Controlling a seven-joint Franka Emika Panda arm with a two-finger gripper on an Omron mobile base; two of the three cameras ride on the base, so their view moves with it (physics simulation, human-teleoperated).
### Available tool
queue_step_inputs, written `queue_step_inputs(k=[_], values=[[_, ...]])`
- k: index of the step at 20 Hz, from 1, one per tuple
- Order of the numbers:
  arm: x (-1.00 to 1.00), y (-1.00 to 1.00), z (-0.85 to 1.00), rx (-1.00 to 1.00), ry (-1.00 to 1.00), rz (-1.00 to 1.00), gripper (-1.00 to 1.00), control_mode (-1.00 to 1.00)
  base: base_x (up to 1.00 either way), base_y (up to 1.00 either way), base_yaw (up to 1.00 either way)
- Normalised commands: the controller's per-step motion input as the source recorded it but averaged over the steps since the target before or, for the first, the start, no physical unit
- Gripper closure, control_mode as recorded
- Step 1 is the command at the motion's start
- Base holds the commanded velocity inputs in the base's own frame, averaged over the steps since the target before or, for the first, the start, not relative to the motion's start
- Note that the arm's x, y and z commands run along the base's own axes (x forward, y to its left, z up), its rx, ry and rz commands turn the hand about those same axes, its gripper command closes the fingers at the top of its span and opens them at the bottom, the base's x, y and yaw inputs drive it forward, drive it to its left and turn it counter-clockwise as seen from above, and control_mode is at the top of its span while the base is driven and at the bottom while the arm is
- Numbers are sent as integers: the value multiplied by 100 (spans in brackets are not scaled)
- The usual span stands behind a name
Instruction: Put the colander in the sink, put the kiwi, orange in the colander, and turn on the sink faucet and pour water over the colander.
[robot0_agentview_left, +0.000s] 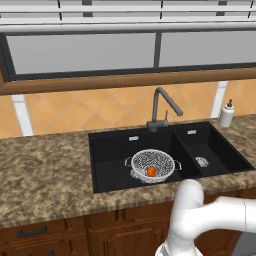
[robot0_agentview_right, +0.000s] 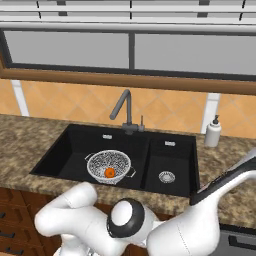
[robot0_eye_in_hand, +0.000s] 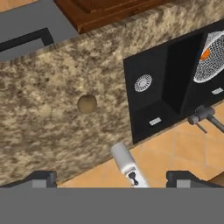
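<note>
Colander (robot0_agentview_left: 151, 165) sits on the floor of the larger basin of the black sink (robot0_agentview_left: 107, 150), so the first step of the task looks done. Inside it lies the orange (robot0_agentview_left: 151, 171), toward the 6 o'clock side of the bowl in the left base view, and nothing else shows in the mesh. The smaller basin, at 3 o'clock from the colander, holds nothing but its silver drain (robot0_agentview_left: 201, 161).

Still out on the surface is the kiwi (robot0_eye_in_hand: 87, 103). In the hand view it rests on the speckled stone (robot0_eye_in_hand: 52, 113) well apart from the sink, at 9 o'clock from the small basin's drain, with the white soap dispenser (robot0_eye_in_hand: 124, 159) at about 5 o'clock from it, near the tiled wall.

The claw (robot0_eye_in_hand: 111, 177) looks down on that stretch of surface with its tips spread wide and nothing between them. It seems to be lining up on the kiwi.

The sink faucet (robot0_agentview_left: 162, 105) stands behind the divider between the basins, and no stream of water leaves its spout. By this showing, the kiwi's move, the faucet and the rinse remain.
</note>
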Motion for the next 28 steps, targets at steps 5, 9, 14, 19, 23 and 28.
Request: queue_step_inputs(k=[5,9,14,19,23,28], values=[[-24,100,-91,-58,-11,-9,-100,-100,0,0,0],[-12,100,-57,-48,-6,-12,-100,-100,0,0,0],[12,37,5,-9,3,0,-100,-100,0,0,0],[49,-12,21,1,35,9,-100,-100,0,0,0],[62,-35,14,0,71,9,-100,-100,0,0,0],[37,-66,-7,15,49,3,-100,-100,0,0,0]])
